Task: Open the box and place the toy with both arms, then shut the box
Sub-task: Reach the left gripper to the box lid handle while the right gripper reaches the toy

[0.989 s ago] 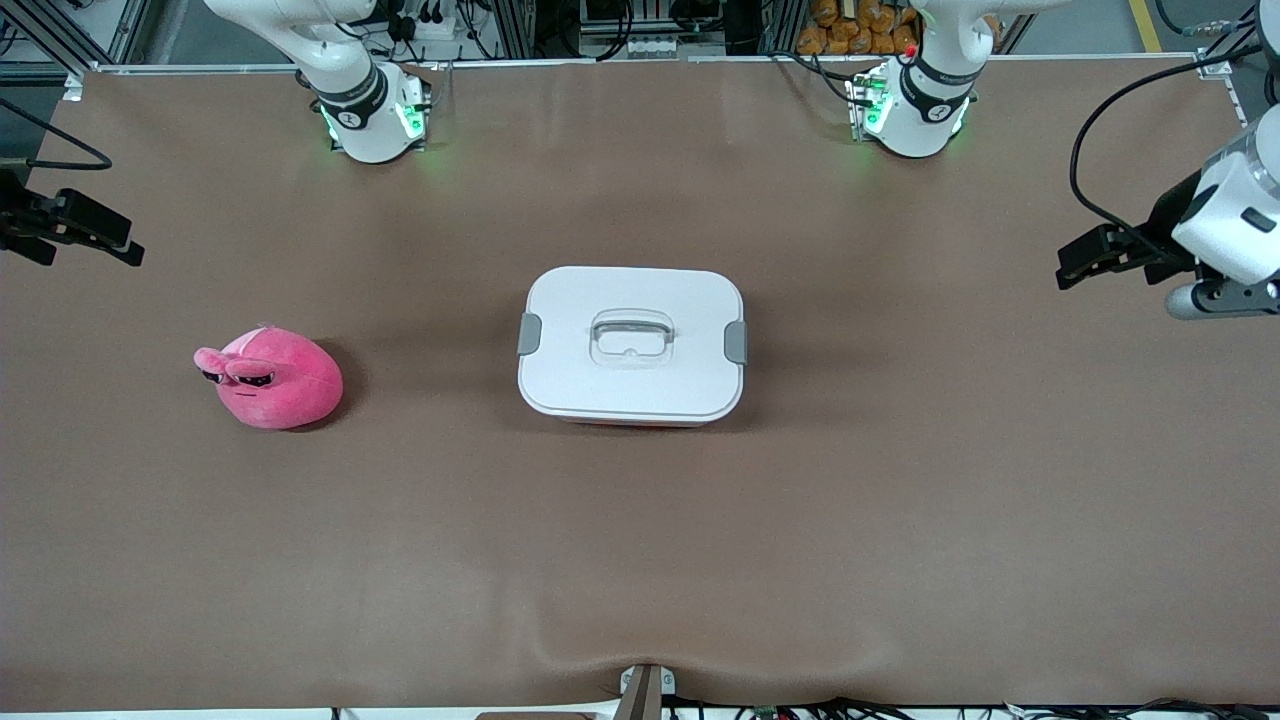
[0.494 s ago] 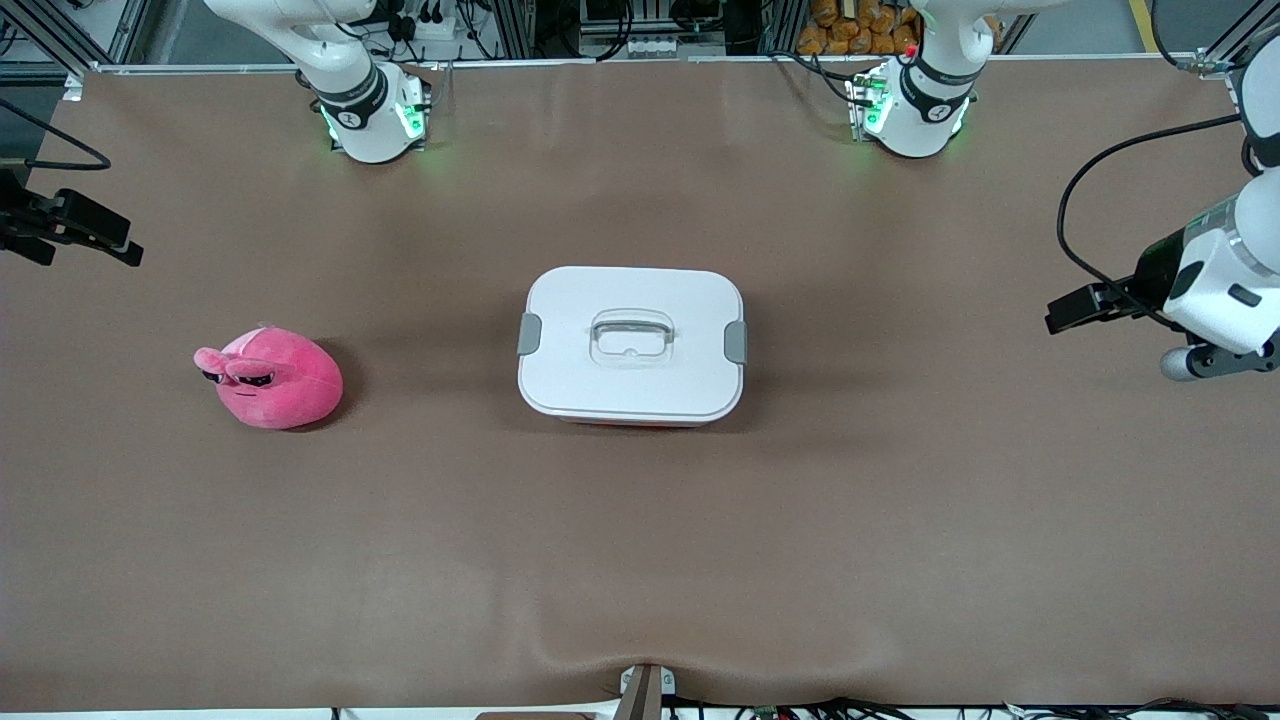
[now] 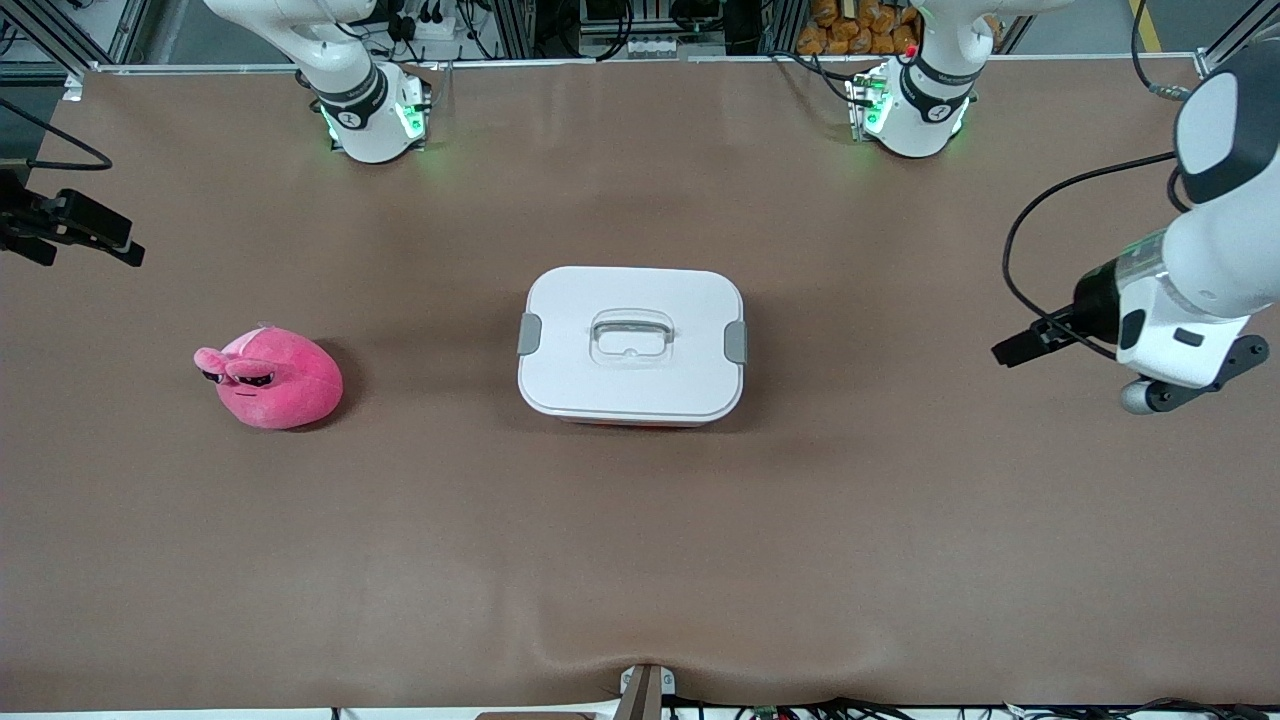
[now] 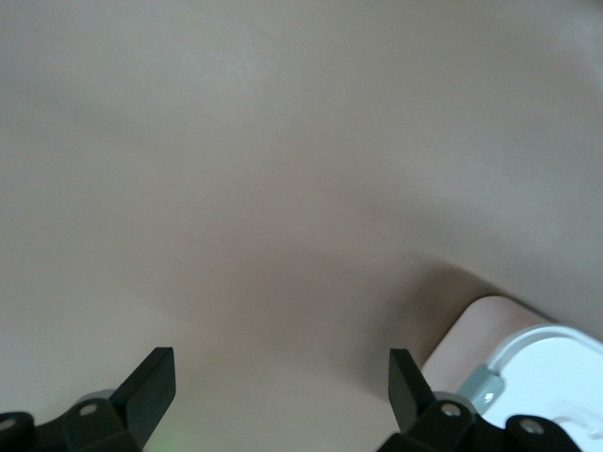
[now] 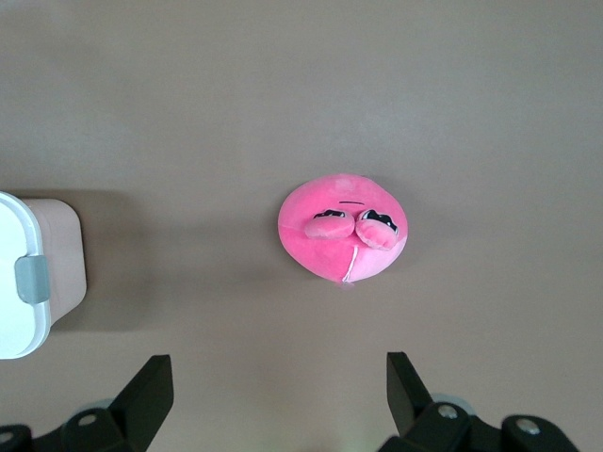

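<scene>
At the middle of the brown table (image 3: 640, 560) sits the box (image 3: 631, 345), its white lid (image 3: 660, 390) on and a grey clip (image 3: 529, 334) at each short end, the clear recessed handle (image 3: 631, 335) at the lid's centre. In the front view, taking the box as the dial's centre, the toy (image 3: 271, 378) lies out at about nine o'clock, well apart from the box toward the right arm's end of the table, resting on the cloth with its dark half-closed eyes showing.

The left gripper (image 3: 1012, 352) hangs in the air at roughly three o'clock from the box, over bare table toward the left arm's end, well apart from the box. Its wrist view shows its two black fingers (image 4: 151, 386) spread wide with nothing between them, and a corner of the box with one grey clip at the picture's edge.

The right gripper (image 3: 120, 248) hovers at the table's edge at about ten o'clock from the toy. Its wrist view shows its fingers (image 5: 151, 386) standing wide apart and empty, the toy on the cloth in view between them, and one clipped end of the box at the side.
</scene>
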Robot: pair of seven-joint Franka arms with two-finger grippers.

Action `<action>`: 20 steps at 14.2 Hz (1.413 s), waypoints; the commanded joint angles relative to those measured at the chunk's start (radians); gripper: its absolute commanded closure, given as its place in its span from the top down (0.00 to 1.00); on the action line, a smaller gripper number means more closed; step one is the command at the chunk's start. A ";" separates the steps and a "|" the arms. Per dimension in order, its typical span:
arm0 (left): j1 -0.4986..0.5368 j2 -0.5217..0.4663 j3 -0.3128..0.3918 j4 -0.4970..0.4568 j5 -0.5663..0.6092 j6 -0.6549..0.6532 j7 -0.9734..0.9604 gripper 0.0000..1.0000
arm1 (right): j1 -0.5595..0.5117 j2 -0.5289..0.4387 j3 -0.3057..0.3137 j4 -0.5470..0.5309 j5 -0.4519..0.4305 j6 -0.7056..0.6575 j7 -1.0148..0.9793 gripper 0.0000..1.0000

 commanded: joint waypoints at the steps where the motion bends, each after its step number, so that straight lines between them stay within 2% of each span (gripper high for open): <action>1: -0.045 0.025 0.003 0.031 -0.013 0.016 -0.122 1.00 | 0.012 0.024 -0.006 0.019 -0.004 -0.001 0.000 1.00; 10: -0.222 0.078 0.003 0.028 -0.029 0.119 -0.556 1.00 | 0.070 0.145 -0.003 0.020 -0.005 0.056 -0.004 1.00; 13: -0.260 0.097 0.005 0.028 -0.037 0.175 -0.682 1.00 | 0.064 0.194 -0.003 -0.017 -0.007 0.088 -0.147 1.00; 16: -0.291 0.111 0.003 0.028 -0.057 0.224 -0.848 1.00 | 0.053 0.179 -0.005 -0.147 -0.010 0.204 -0.211 1.00; 18: -0.323 0.120 0.006 0.029 -0.059 0.258 -0.972 1.00 | 0.027 0.171 -0.006 -0.217 -0.010 0.289 -0.384 1.00; 20: -0.326 0.123 0.005 0.029 -0.062 0.275 -1.005 1.00 | 0.004 0.161 -0.008 -0.280 -0.010 0.364 -0.507 1.00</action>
